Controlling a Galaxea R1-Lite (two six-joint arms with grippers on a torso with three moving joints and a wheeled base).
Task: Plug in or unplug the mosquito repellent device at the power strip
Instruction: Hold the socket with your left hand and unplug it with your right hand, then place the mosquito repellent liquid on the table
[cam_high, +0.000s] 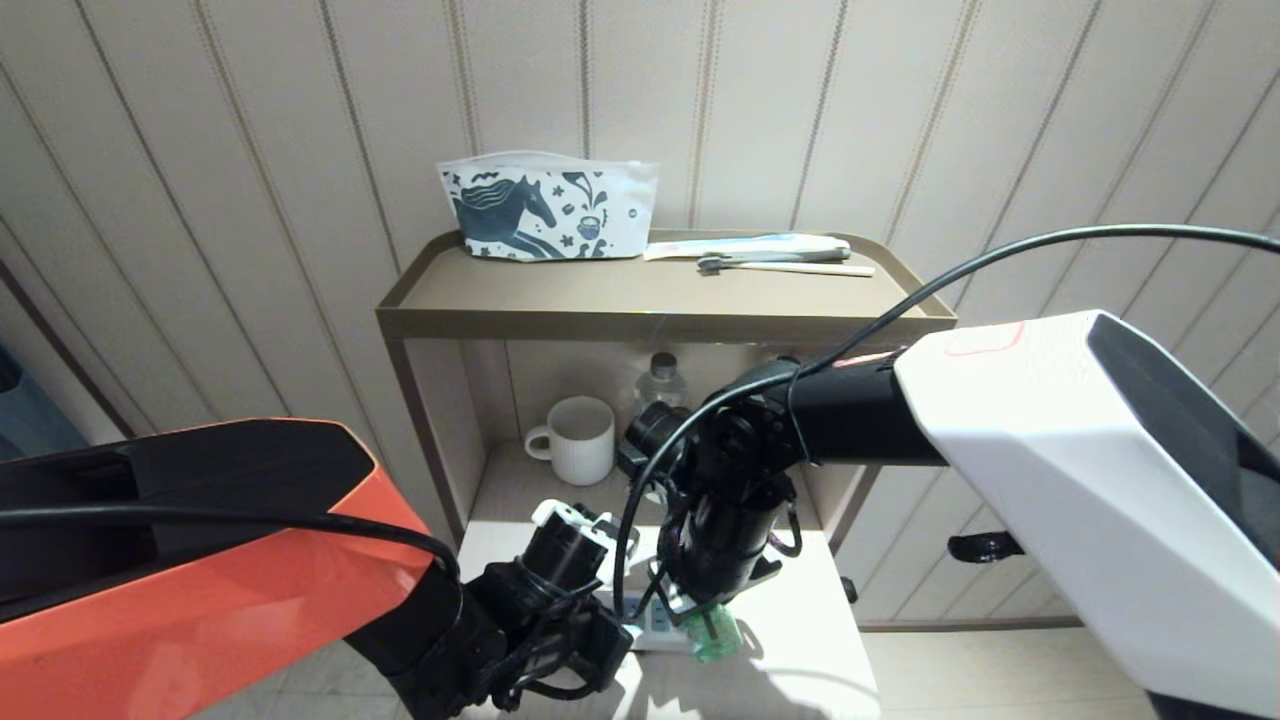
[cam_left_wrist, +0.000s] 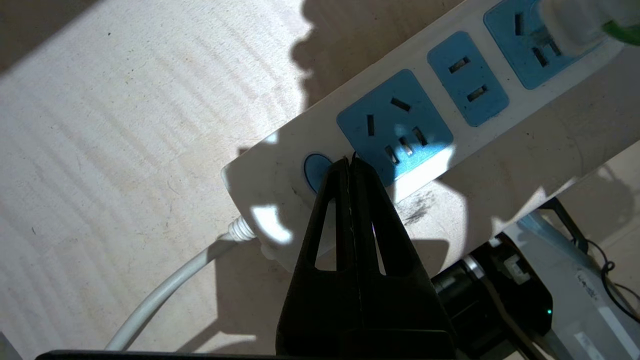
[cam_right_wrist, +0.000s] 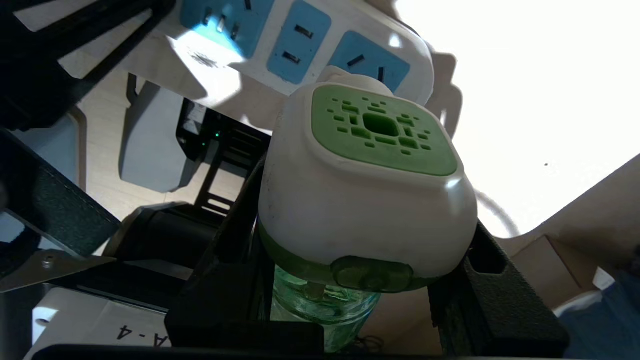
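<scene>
The power strip lies on a pale tabletop, white with light-blue sockets, a blue oval button and a grey-white cord. My left gripper is shut, with its tips on the strip between the button and the first socket. The mosquito repellent device, a white head with a green vented face and a clear green bottle, sits over the strip's far end socket. My right gripper is shut on the head's two sides. Whether its pins are seated is hidden. In the head view both grippers meet low over the strip, with the bottle showing.
Behind the small white table stands a tan shelf unit against the panelled wall. A white mug and a clear water bottle stand inside it. On top lie a horse-print pouch and a toothbrush.
</scene>
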